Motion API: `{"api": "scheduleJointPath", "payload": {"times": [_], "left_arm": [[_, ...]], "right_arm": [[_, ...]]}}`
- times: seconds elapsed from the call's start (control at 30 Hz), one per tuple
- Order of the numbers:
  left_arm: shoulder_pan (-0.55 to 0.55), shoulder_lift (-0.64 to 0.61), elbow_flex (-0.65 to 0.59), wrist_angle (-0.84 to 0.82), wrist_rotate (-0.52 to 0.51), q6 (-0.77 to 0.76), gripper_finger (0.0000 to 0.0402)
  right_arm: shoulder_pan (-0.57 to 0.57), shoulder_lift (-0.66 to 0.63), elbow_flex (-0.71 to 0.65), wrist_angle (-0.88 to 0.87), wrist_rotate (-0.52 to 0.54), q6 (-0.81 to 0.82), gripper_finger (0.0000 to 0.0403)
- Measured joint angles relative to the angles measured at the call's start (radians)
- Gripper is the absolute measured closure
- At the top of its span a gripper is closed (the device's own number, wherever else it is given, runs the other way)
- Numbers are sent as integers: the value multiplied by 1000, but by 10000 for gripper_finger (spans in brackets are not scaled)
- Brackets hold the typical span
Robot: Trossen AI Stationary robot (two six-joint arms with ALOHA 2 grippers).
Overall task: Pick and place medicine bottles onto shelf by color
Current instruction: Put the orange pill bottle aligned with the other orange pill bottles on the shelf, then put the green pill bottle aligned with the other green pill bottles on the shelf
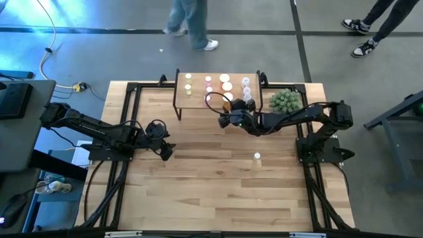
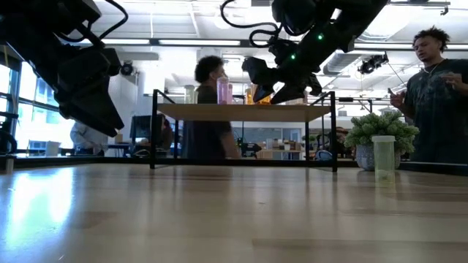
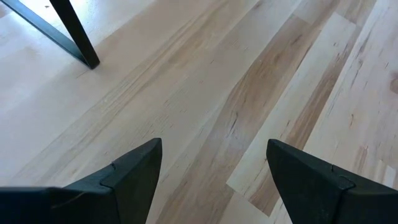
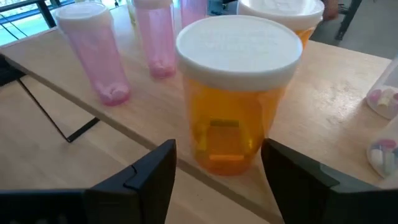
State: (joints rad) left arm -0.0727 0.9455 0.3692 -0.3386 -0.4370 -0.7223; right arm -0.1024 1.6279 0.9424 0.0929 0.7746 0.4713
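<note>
The shelf stands at the table's far side. It carries yellowish, pink, orange and clear bottles with white caps. A wide orange bottle stands upright on its base at the shelf's near edge. My right gripper is open, one finger on each side of that bottle's lower body; it also shows in the high view. One pale bottle stands alone on the table. My left gripper is open and empty above the table's left part. My right gripper comes level from the table's right side, its fingers close beside the orange bottle's lower body. I cannot tell whether they touch it. The bottle stands upright on the shelf board.
A small green plant stands right of the shelf. A second orange bottle stands just behind the first. A black shelf leg shows near my left gripper. People stand beyond the table's far edge.
</note>
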Motion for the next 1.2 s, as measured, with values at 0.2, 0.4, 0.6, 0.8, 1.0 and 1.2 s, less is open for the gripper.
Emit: {"api": "scheduleJointPath", "payload": {"times": [0.2,0.4,0.6,0.8,1.0,1.2], "left_arm": [[0,0,0,0,0,0,122],[0,0,0,0,0,0,122],[0,0,0,0,0,0,122],[0,0,0,0,0,0,122],[0,0,0,0,0,0,122],[0,0,0,0,0,0,122]], "right_arm": [[2,0,0,-14,1,21,176],[19,-1,0,-30,4,23,176],[27,-34,1,-106,39,66,176],[37,-94,2,-218,-2,108,176],[75,-174,2,-353,-142,89,176],[124,-290,2,-563,-287,90,176]]}}
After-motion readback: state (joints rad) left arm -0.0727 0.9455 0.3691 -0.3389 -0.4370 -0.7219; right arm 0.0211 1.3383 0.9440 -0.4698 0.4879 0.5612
